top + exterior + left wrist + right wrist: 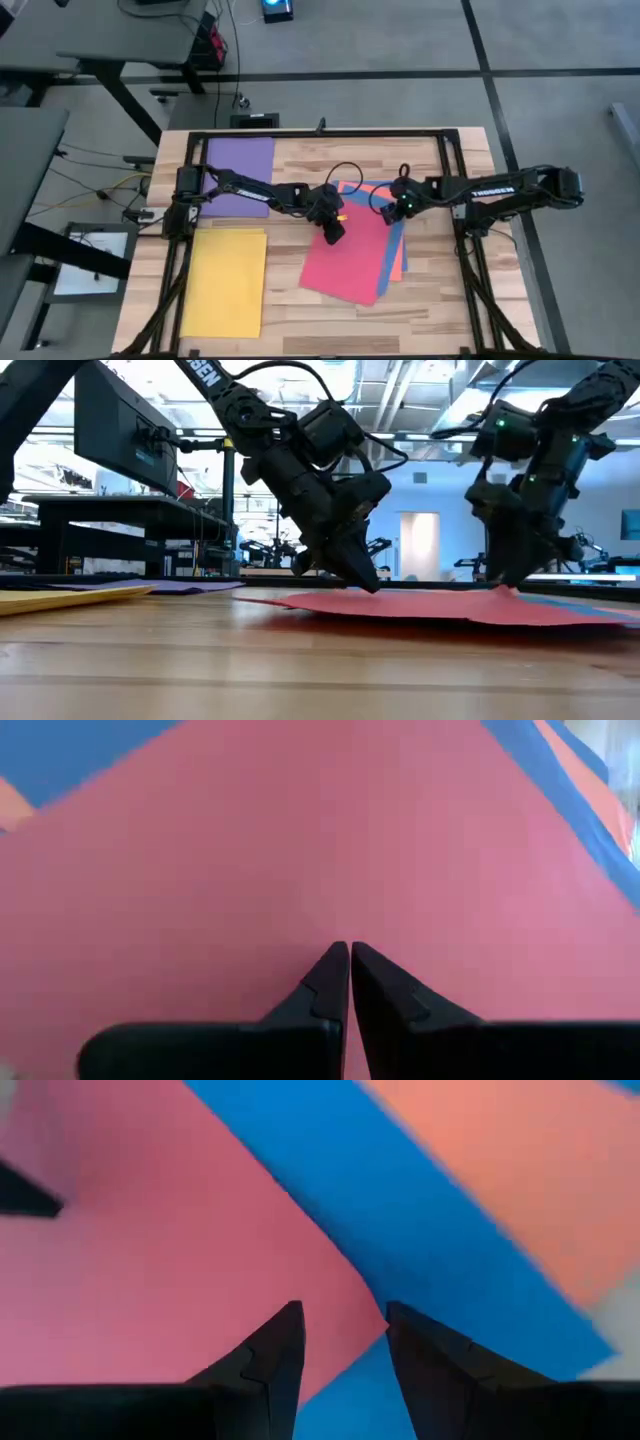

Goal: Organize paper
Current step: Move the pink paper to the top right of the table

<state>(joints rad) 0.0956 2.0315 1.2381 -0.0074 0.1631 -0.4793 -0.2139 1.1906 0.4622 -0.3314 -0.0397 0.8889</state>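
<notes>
The pink-red sheet (pixel 350 262) lay askew at centre-right of the high view, atop the blue sheet (pixel 397 240) and the salmon-orange sheet (pixel 398 262). The purple sheet (pixel 240 176) and yellow sheet (pixel 225 282) sat apart at the left of the worktop (pixel 440 320). The left gripper (pixel 334 232), jaws pinched together, pressed on the pink-red sheet; the right gripper (pixel 398 213), jaws narrowly parted, straddled its corner. The step in hand looked like separating that top sheet; next, a clean pinch of one sheet only.
</notes>
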